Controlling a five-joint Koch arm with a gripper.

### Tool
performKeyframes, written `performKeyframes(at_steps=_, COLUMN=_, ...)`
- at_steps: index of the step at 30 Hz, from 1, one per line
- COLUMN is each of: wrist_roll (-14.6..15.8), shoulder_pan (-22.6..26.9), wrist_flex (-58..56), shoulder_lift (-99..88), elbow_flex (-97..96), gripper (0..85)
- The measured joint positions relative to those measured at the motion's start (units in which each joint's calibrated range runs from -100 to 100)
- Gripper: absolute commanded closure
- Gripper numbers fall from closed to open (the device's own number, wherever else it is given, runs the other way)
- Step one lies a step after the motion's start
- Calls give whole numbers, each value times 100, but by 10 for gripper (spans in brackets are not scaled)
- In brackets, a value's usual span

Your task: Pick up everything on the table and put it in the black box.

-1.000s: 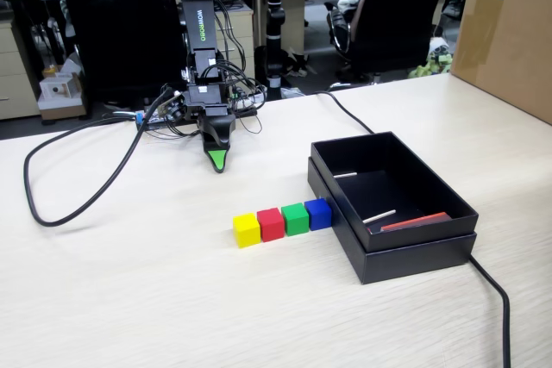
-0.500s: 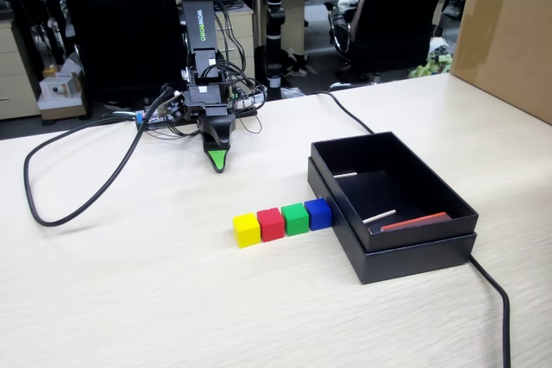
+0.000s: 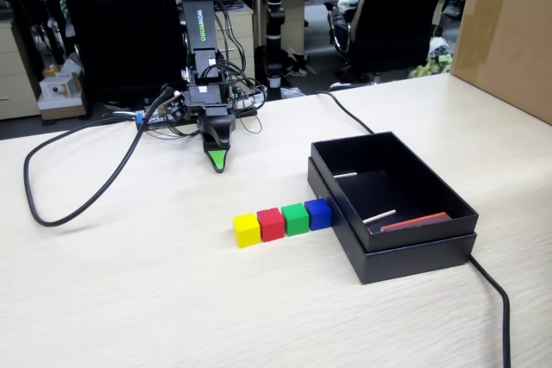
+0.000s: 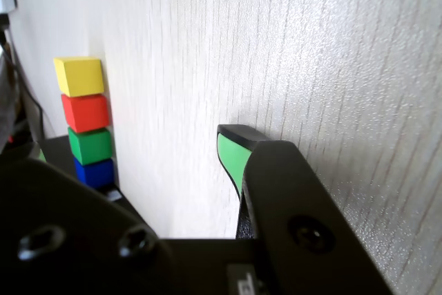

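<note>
Four cubes sit in a touching row on the table: yellow, red, green and blue. The blue one touches the black box. My gripper points down at the table, behind and left of the row, well apart from the cubes and holding nothing. Its jaws lie one behind the other in the fixed view. The wrist view shows one green-padded fingertip over bare table, with the yellow, red, green and blue cubes at the left.
Inside the black box lie two thin white sticks and a flat red strip. A brown carton stands at the back right. A black cable loops at the left, and another runs past the box.
</note>
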Motion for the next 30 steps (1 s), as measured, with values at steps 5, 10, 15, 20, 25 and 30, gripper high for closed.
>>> performKeyframes(at_steps=5, wrist_roll=0, shoulder_pan=0, wrist_flex=0, shoulder_lift=0, elbow_flex=0, gripper=371)
performKeyframes(at_steps=10, wrist_roll=0, shoulder_pan=0, wrist_flex=0, shoulder_lift=0, elbow_flex=0, gripper=371)
performKeyframes(at_steps=15, wrist_roll=0, shoulder_pan=-98, wrist_flex=0, shoulder_lift=0, elbow_flex=9, gripper=370)
performKeyframes(at_steps=20, wrist_roll=0, shoulder_pan=-308, wrist_flex=-712, shoulder_lift=13, elbow_flex=484, gripper=359)
performKeyframes(at_steps=25, wrist_roll=34, shoulder_pan=-322, wrist_flex=-2338, shoulder_lift=207, elbow_flex=1534, gripper=370)
performKeyframes(at_steps=30, wrist_roll=112, shoulder_pan=-259, wrist_flex=-3585, shoulder_lift=1618, elbow_flex=3770, gripper=360)
